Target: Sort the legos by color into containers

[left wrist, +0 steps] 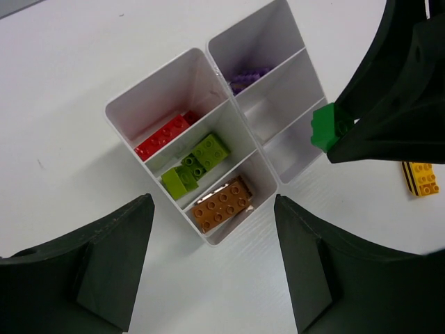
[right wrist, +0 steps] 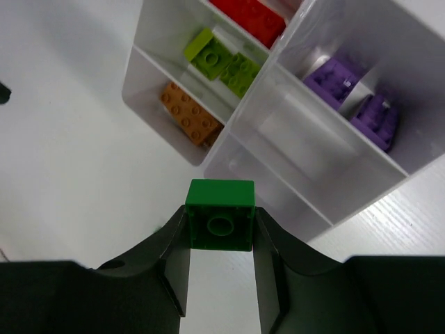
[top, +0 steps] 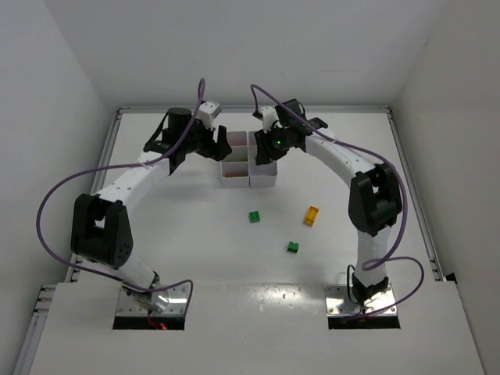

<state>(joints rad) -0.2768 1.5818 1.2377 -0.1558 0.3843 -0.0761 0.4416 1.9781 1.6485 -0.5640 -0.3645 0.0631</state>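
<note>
The white counter (top: 195,250) carries the containers (top: 234,173) toward 12 o'clock. In the top view both pincers hide the far compartments. The left pincer (left wrist: 212,264) gapes wide and grips nothing, with the containers at 12 o'clock of its tips. The right pincer (right wrist: 220,221) is clamped on a square green lego (right wrist: 220,209). It has no long axis, and its hollow underside faces the wrist camera. The containers lie at 12 to 1 o'clock of it. At their 5 o'clock lie a yellow lego (top: 312,215), its long axis roughly 1 to 7, and two loose green legos (top: 255,216).
</note>
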